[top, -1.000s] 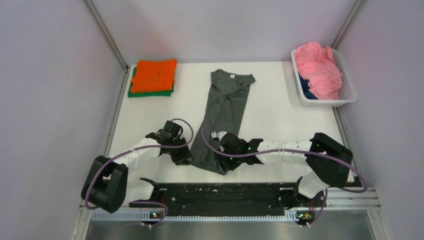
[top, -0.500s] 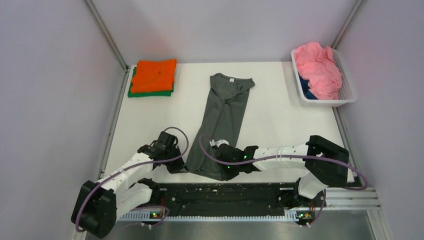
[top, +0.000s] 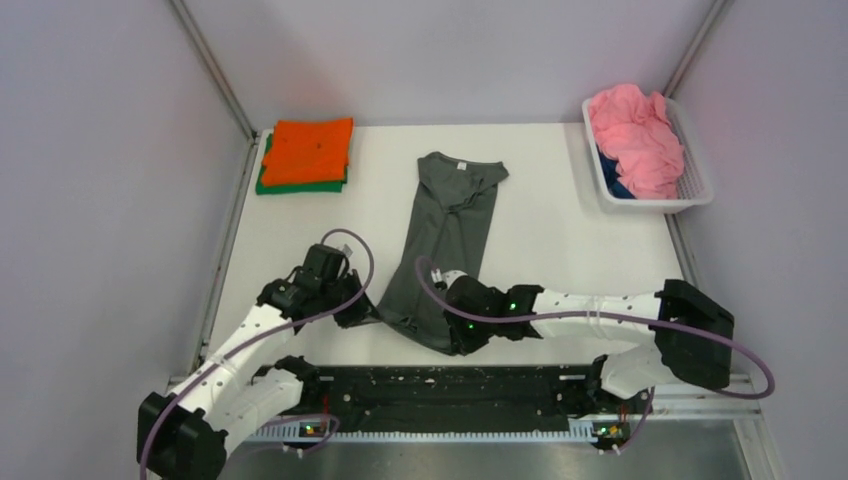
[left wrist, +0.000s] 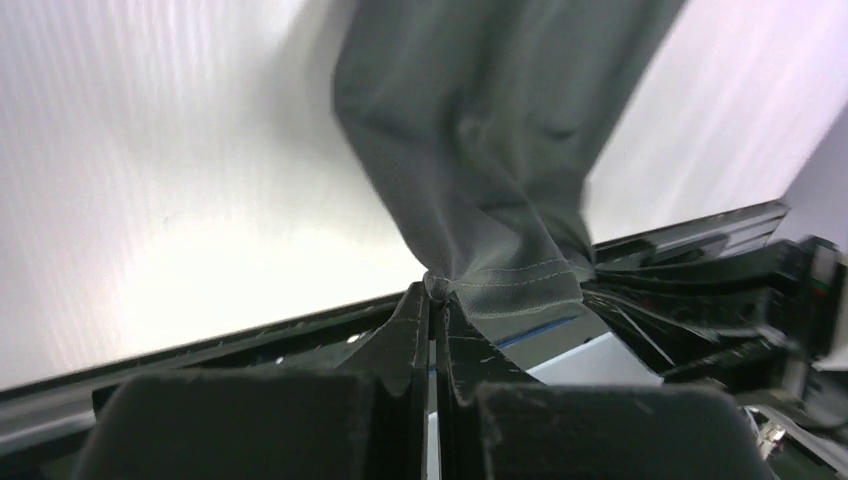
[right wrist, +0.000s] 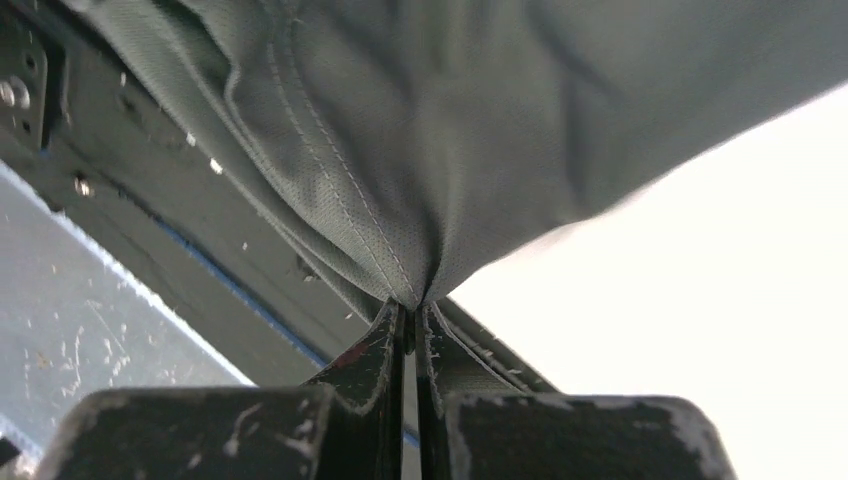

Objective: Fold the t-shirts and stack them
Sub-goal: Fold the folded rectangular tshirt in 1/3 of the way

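Note:
A dark grey t-shirt [top: 442, 232] lies lengthwise down the middle of the table, folded narrow, white neck label at its far end. My left gripper [top: 367, 312] is shut on the near left corner of its hem [left wrist: 520, 285]. My right gripper [top: 452, 338] is shut on the near right hem corner [right wrist: 400, 250]. Both corners are lifted a little off the table. An orange t-shirt [top: 311, 149] lies folded on a green t-shirt [top: 300, 185] at the far left. A pink t-shirt [top: 636, 135] and a blue t-shirt [top: 613, 186] sit crumpled in the basket.
The white plastic basket [top: 694, 190] stands at the far right corner. A black rail [top: 440, 395] with both arm bases runs along the near edge. Grey walls close in the table on the left, back and right.
Both grippers have closed on the grey t-shirt's near hem corners. The shirt has been drawn a little toward the near edge, and both grippers have risen a little over the table.

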Robot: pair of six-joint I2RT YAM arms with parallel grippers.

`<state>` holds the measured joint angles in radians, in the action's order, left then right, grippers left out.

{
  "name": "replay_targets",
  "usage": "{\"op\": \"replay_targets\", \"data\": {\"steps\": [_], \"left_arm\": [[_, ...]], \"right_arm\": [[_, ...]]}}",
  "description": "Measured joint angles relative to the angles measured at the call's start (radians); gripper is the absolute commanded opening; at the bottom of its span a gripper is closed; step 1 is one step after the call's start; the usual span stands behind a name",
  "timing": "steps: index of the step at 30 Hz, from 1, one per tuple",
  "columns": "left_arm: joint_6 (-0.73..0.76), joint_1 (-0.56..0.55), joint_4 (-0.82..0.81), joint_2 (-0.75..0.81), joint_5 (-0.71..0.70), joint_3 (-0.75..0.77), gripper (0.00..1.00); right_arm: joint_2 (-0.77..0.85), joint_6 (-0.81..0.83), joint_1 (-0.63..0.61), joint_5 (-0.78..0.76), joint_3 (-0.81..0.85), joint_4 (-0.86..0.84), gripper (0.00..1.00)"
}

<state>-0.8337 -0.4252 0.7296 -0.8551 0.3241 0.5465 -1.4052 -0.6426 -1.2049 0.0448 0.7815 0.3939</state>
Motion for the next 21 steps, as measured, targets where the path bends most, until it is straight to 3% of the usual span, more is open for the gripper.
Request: {"op": "replay_targets", "data": {"steps": [6, 13, 21], "left_arm": [[0.045, 0.000, -0.081, -0.145, -0.056, 0.211, 0.00], [0.126, 0.000, -0.204, -0.488, -0.079, 0.421, 0.00], [0.238, 0.000, -0.195, -0.804, -0.144, 0.782, 0.00]], "right_arm": [[0.058, 0.081, 0.163, 0.010, 0.018, 0.014, 0.01], [0.077, 0.182, 0.362, 0.036, 0.061, 0.005, 0.00], [-0.056, 0.312, 0.538, 0.053, 0.209, -0.031, 0.00]]}}
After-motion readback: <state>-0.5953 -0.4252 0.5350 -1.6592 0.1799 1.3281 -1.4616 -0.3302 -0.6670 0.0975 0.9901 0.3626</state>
